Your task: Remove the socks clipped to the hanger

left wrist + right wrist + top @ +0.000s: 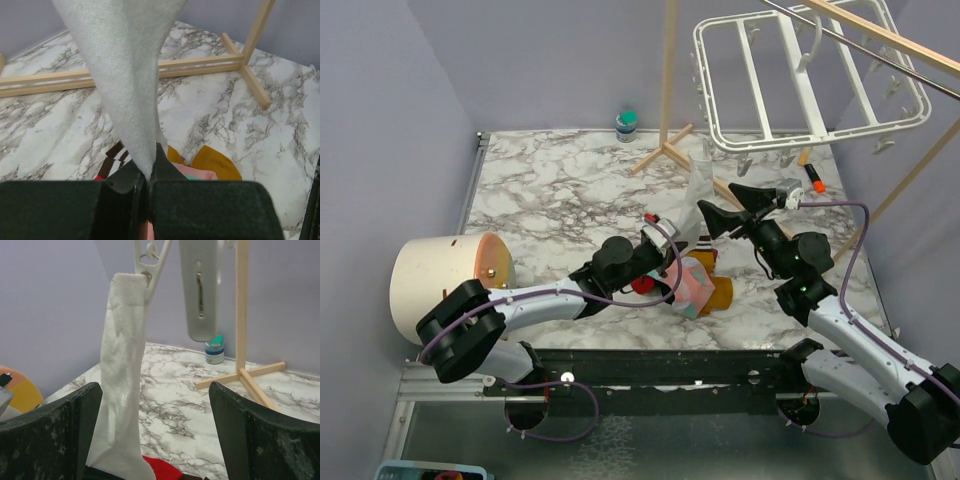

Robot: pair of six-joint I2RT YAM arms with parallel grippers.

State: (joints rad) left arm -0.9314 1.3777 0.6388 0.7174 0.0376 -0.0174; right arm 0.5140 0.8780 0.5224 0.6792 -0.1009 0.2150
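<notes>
The white grid-frame hanger [810, 80] hangs at the upper right. One white sock [698, 195] hangs from one of its clips [149, 260] and is stretched down. My left gripper [678, 252] is shut on the sock's lower end; in the left wrist view the jaws [148, 170] pinch the white sock [125, 75]. My right gripper [717, 198] is open beside the sock. In the right wrist view the sock [122, 380] hangs just inside the left finger [50, 440]. A pile of loose socks [700, 285] lies under the left gripper: mustard [215, 162], pink [200, 174], maroon-striped [116, 152], red [162, 471].
The light wooden rack stand [670, 150] has its foot on the marble table [550, 190], with a rail crossing the upper right. A teal-lidded jar [627, 124] stands at the back. A large white cylinder [440, 285] lies at the left. An orange marker [815, 182] lies at the right.
</notes>
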